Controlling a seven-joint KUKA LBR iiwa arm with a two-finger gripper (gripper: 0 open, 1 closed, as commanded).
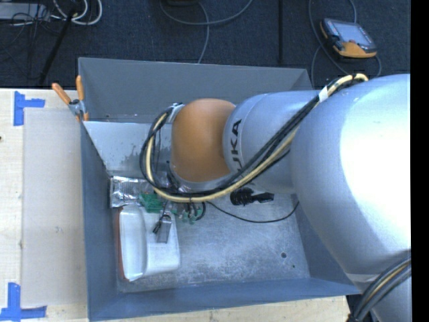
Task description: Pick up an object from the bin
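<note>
The arm [348, 173] is reaching in from the right and bending down into the grey bin [234, 257], with its orange wrist cover [198, 139] sitting about midway between the bin's left and right walls and a bundle of yellow and black cables [268, 154] looping round it. From where I am standing, the gripper [162, 223] is poking out just below that cover as a small dark tip. It is hanging over the upper right corner of a pale, flat white plastic pack [137, 245] that is lying lengthwise against the bin's left wall, near the front corner. Whether the tip is touching the pack or only hovering close above it I cannot tell, and I cannot tell either whether the gripper is spread or closed, since the cover and cables are hiding most of it; I am seeing nothing gripped in it. Just behind the white pack a crinkled silver foil packet [126, 192] is lying by the left wall, and a small green thing [153, 203] is peeping out between that packet and the gripper, partly under the cables. The rest of the bin floor to the right is showing bare, speckled grey metal.
</note>
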